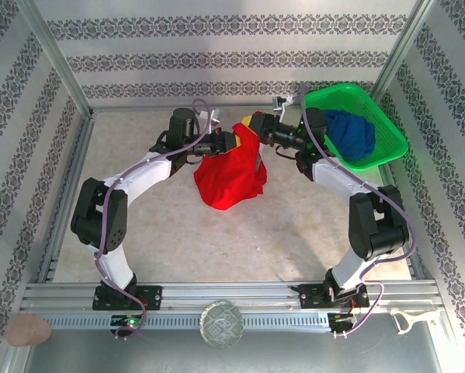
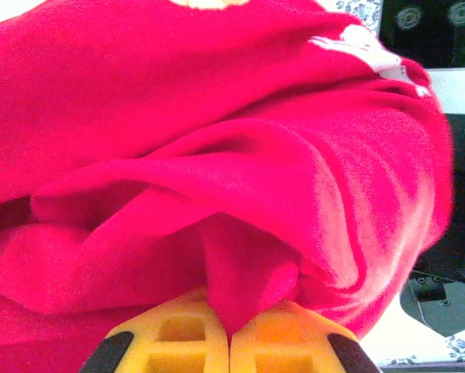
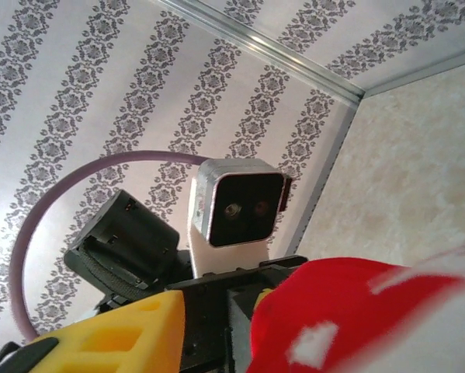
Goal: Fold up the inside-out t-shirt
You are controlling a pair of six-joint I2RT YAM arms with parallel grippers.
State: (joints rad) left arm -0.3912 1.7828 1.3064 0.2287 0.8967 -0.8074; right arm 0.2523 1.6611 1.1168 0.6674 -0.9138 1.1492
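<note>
The inside-out t-shirt (image 1: 230, 177) is bright red and hangs bunched above the middle of the table, held up at its top edge. My left gripper (image 1: 236, 143) reaches it from the left. In the left wrist view its yellow fingers (image 2: 178, 342) are shut on a pinched fold of the t-shirt (image 2: 216, 155), which carries white marks near the top right. My right gripper (image 1: 257, 132) faces it from the right, close to the same edge. In the right wrist view one yellow finger (image 3: 116, 334) stands apart from the t-shirt (image 3: 356, 311), which hides the other finger.
A green basket (image 1: 387, 116) at the back right holds a dark blue garment (image 1: 352, 134). Patterned walls and metal posts enclose the table. Bare tabletop (image 1: 240, 233) lies in front of the hanging shirt. The two wrists are very close together.
</note>
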